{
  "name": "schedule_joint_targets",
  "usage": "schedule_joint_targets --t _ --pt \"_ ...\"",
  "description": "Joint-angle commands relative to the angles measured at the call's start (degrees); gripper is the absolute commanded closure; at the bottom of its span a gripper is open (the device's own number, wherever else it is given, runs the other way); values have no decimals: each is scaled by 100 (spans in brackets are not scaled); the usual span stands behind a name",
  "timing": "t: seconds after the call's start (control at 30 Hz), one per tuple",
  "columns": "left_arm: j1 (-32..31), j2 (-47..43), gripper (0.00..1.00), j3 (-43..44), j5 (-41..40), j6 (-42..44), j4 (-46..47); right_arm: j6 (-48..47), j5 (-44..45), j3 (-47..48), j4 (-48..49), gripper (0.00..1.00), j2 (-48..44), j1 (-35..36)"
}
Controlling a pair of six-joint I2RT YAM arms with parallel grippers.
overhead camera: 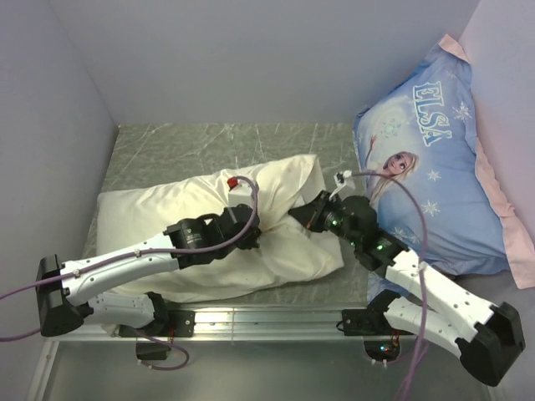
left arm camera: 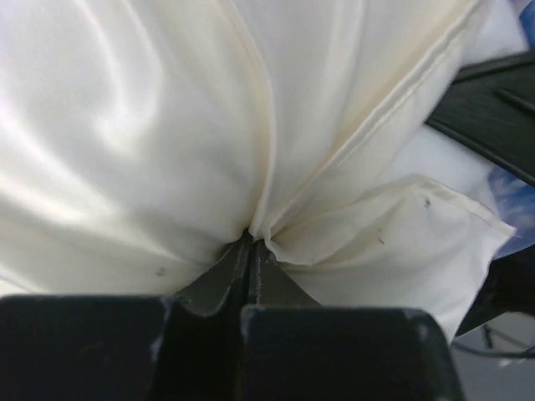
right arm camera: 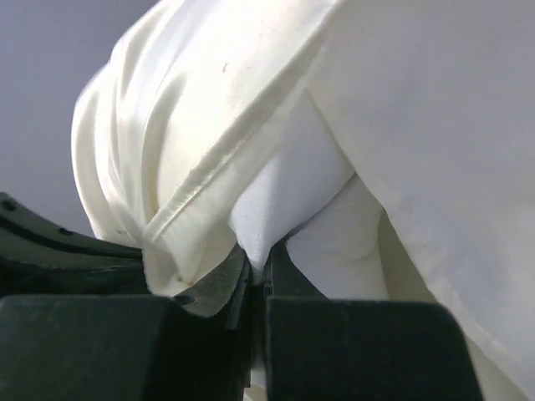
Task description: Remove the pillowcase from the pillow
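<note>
Pillowcase [overhead camera: 159, 219] lay lengthwise left-to-right on the bench [overhead camera: 209, 142], open hem at its right end; left gripper [left arm camera: 251, 244] was clamped on its fabric just short of that hem, right gripper [right arm camera: 259, 263] clamped on pillow [right arm camera: 292, 184] bared there.

Wrinkled cream pillowcase [overhead camera: 159, 221] covers most of the white pillow [right arm camera: 288, 184], bared at its open end.
</note>
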Motion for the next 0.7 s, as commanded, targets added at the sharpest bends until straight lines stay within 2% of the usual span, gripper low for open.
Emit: schedule_joint_targets --t 0.0,0.03,0.1,0.23,0.3,0.33,0.43,0.5,0.53,0.6,0.63,0.67 --pt "344 149 97 273 35 595 -137 -675 1191 1524 -709 100 -694 -270" --pt "562 158 97 291 87 701 99 -798 1402 2153 -949 100 -633 -297" --pt "818 175 97 335 289 1016 311 -1105 1623 2772 -1484 100 -501 -393" --pt "1590 298 98 836 378 1422 470 -1441 1676 4413 -1953 100 -36 -438" --pt "1890 421 98 1098 491 1597 505 -1537 1667 4899 -2128 100 123 -447" --pt "2222 482 99 1178 492 1607 479 -1573 1641 5398 -2225 100 332 -447" --pt "2742 729 99 1495 790 1642 374 -1696 1658 6130 -2612 100 667 -438" --pt "2753 799 96 1749 878 1782 373 -1670 1510 6133 -2499 100 694 -429" --pt "2657 773 83 1803 1340 1879 443 -1652 1431 6045 -2472 100 721 -412" --pt "2403 528 60 1795 1467 2142 828 -1547 1360 5861 -2341 100 747 -333" --pt "2105 440 37 1777 1494 2239 918 -1512 1395 5512 -2236 100 704 -263" --pt "1981 369 31 1820 1520 2292 901 -1477 1465 5317 -2121 100 686 -53"
